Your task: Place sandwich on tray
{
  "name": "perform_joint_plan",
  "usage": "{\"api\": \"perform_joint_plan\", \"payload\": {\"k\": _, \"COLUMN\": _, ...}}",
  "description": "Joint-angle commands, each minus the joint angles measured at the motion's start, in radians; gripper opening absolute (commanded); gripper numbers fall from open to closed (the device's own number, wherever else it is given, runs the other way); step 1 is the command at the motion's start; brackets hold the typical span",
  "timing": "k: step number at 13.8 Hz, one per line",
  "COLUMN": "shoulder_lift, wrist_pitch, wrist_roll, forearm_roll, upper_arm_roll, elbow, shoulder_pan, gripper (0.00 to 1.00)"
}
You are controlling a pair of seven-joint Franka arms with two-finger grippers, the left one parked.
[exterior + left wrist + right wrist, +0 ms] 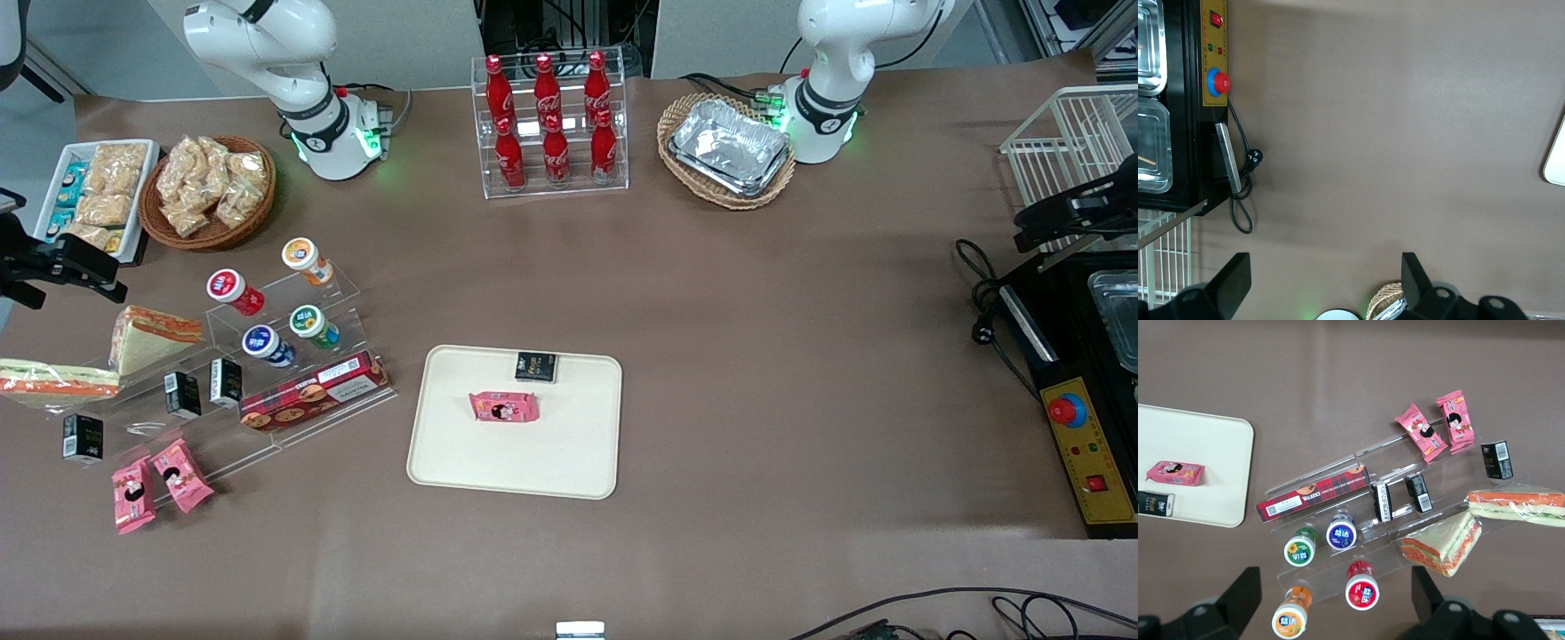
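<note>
**Two sandwiches side by side, and the tray already has lodgers**

The sandwich (pixel 1516 505) lies flat on the highest step of the clear acrylic riser (pixel 1418 513), at the working arm's end of the tabletop (pixel 756 356). Its long axis runs roughly parallel to the front camera's edge of the tabletop, filling stripe facing up and outward, one end aimed toward the tray (pixel 514 425).

The chief risk, as I judge it, is grabbing the wrong item: the stubbier wedge sandwich (pixel 1442 545) sits just beside it, and a descent slightly off line could close on that one or nudge both. The clear wrap looks slippery and soft, so a grasp across the narrow width near one end could let the sandwich droop or slide out. The small black boxes (pixel 1497 459) close by could be knocked off their step.

The gripper (pixel 1338 600) hovers above the riser with its fingers spread apart and nothing between them.

On the tray, a pink snack packet (pixel 504 406) and a black box (pixel 536 365) occupy the middle, so a careless drop could land on them.
</note>
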Motion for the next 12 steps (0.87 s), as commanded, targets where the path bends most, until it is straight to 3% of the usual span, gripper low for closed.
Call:
{"api": "perform_joint_plan", "payload": {"k": 1, "shoulder_lift": 0.008, "wrist_pitch": 0.005, "wrist_roll": -0.008, "forearm_roll": 0.009, "upper_arm_roll": -0.005, "elbow": 0.012, "shoulder_pan": -0.011, "gripper": 1.0}}
{"api": "perform_joint_plan", "payload": {"k": 7, "shoulder_lift": 0.008, "wrist_pitch": 0.001, "wrist_roll": -0.114, "forearm_roll": 0.012, "upper_arm_roll": -0.013, "elbow": 0.012, "shoulder_pan": -0.014, "gripper": 1.0}}
{"api": "perform_joint_plan", "payload": {"k": 12, "shoulder_lift": 0.008, "wrist_pitch": 0.002, "wrist_roll": -0.22, "forearm_roll": 0.012, "upper_arm_roll": -0.074, "elbow": 0.012, "shoulder_pan": -0.017, "gripper": 1.0}}
